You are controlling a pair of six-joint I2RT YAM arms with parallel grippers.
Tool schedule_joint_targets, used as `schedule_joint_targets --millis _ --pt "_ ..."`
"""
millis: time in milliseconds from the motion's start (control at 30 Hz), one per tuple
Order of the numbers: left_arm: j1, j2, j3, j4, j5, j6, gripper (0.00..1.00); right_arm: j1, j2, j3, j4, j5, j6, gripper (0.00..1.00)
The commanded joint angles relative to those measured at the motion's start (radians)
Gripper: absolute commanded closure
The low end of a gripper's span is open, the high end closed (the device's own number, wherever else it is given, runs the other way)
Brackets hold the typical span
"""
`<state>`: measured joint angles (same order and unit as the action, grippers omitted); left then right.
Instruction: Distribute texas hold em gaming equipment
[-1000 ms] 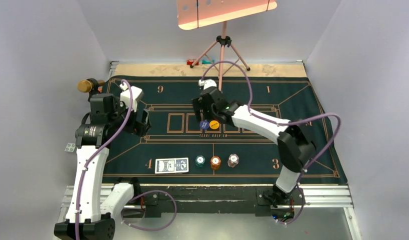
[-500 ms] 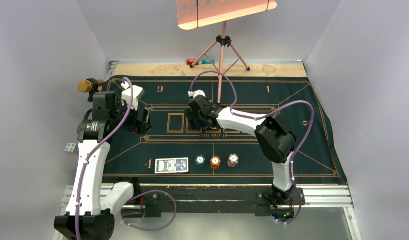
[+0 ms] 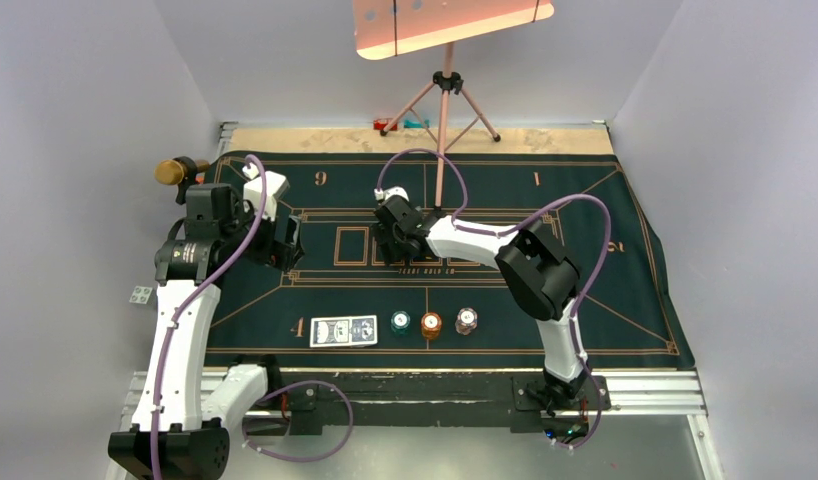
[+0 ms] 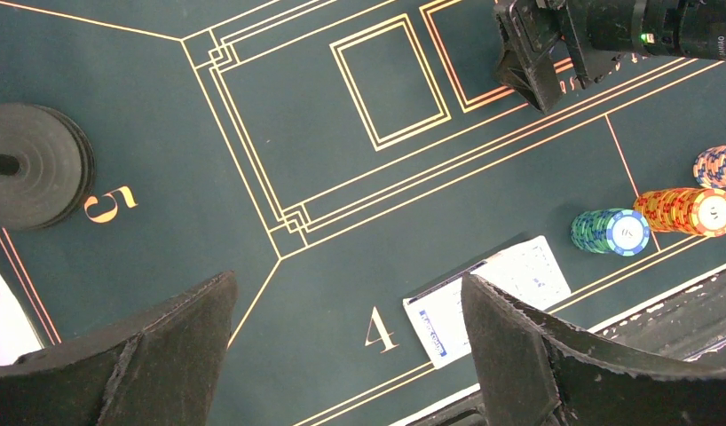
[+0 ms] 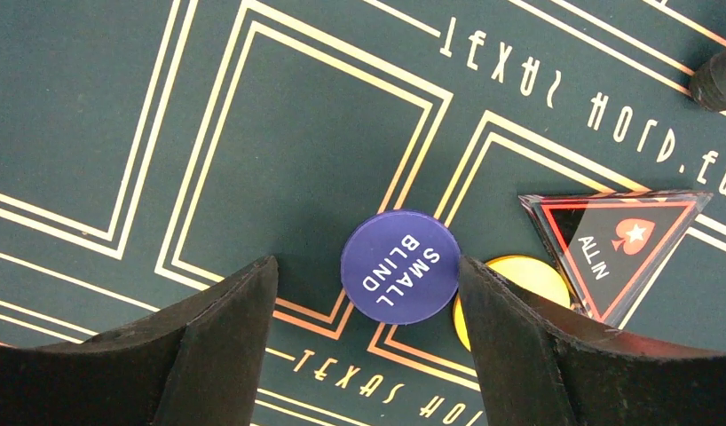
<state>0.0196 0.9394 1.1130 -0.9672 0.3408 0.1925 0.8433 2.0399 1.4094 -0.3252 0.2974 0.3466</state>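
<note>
**Right jaws straddle SMALL BLIND disc at mat centre; left arm idle at 9 o'clock**

Clock directions are read on the top view, dial centred on the mat, 12 at the far edge.

- Green felt mat (image 3: 605,200): covers the table, gold lines, five card boxes across the middle.
- Left gripper (image 4: 346,355): hangs above the mat at about 9 o'clock, near seat numbers 4 and 5. Its fingers are spread wide, with bare felt between them.
- Right gripper (image 5: 366,293): the arm reaches across to just 11 o'clock of centre and sits low over the printed line. The jaws are apart, one finger on each side of the blue disc. There is a clear gap on the left side, and the right finger is just beside the rim. Contact cannot be told.
- Deck of blue-backed playing cards (image 3: 343,330): flat at 7 o'clock, beside the "4".
- Chip stacks: a row at 6 o'clock, just to the right of the deck, apart from each other. Order is teal (image 3: 400,322), orange (image 3: 431,325), white (image 3: 467,320).
- Red-bordered black triangular "ALL IN" marker (image 5: 617,248): flat, at 3 o'clock of the blue disc.
- Blue "SMALL BLIND" disc (image 5: 400,265): flat on the felt, straddling a card-box corner.
- Yellow disc (image 5: 510,275): at 4 o'clock of the blue disc with rims touching, partly hidden by the right finger. It meets the marker's edge, and which lies on top cannot be told.
</note>
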Motion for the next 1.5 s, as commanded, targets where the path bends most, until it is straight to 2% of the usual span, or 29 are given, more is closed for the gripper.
schedule_joint_targets --millis 0,100,233,367,700,767,833,900,1067,1267,1467 --pt "0.005 -0.009 0.039 0.006 0.012 -0.025 0.00 -0.004 -0.033 -0.014 0.006 0.016 0.007 0.23" --pt "0.004 -0.015 0.039 0.004 0.012 -0.024 0.00 -0.008 -0.033 -0.025 0.007 0.005 0.009 0.26" --pt "0.004 -0.020 0.041 -0.003 0.009 -0.020 0.00 -0.007 -0.040 -0.037 -0.004 -0.021 0.022 0.44" --pt "0.005 -0.022 0.048 -0.006 0.008 -0.022 0.00 -0.002 -0.049 -0.040 -0.019 -0.049 0.041 0.56" --pt "0.005 -0.029 0.049 -0.018 -0.005 -0.020 0.00 0.023 0.011 0.070 -0.078 -0.104 0.051 0.65" --pt "0.005 -0.036 0.046 -0.020 -0.014 -0.015 0.00 0.026 0.019 0.084 -0.088 -0.093 0.047 0.63" --pt "0.005 -0.042 0.043 -0.023 -0.017 -0.009 0.00 0.027 0.012 0.088 -0.096 -0.074 0.041 0.52" --pt "0.005 -0.045 0.041 -0.024 -0.019 -0.006 0.00 0.025 -0.006 0.084 -0.099 -0.061 0.030 0.45" --pt "0.005 -0.045 0.043 -0.025 -0.021 -0.003 0.00 0.019 -0.050 0.073 -0.100 0.001 0.005 0.36" --pt "0.005 -0.046 0.045 -0.023 -0.020 -0.006 0.00 -0.037 -0.046 0.058 -0.077 -0.036 0.009 0.34" --pt "0.005 -0.045 0.051 -0.026 -0.028 -0.002 0.00 -0.043 -0.004 0.056 -0.066 -0.069 0.008 0.34"
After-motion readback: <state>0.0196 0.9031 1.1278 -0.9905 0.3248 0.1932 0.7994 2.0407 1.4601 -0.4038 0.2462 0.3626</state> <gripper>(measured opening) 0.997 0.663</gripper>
